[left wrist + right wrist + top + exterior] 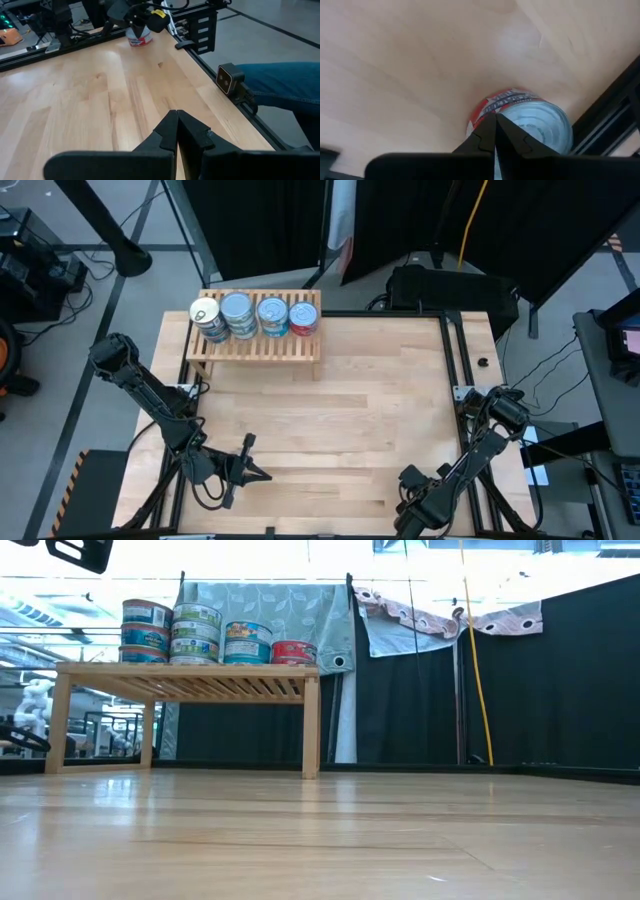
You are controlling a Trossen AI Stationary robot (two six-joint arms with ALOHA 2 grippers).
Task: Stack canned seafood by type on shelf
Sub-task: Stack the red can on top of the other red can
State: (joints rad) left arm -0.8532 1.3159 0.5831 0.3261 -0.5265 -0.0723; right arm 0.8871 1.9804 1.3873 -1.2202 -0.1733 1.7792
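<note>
While one red-labelled can (520, 117) sits on the bare tabletop (395, 60) right under the right gripper (495, 131), just ahead of its tips by the table's edge rail, that gripper's fingers are pressed together and pinching nothing. Rest of the cans (255, 315) are stacked in a row on the shelf (255, 345), well away across the table. Left gripper (177, 127) hovers well up over bare wood, fingers also squeezed together, empty.
</note>
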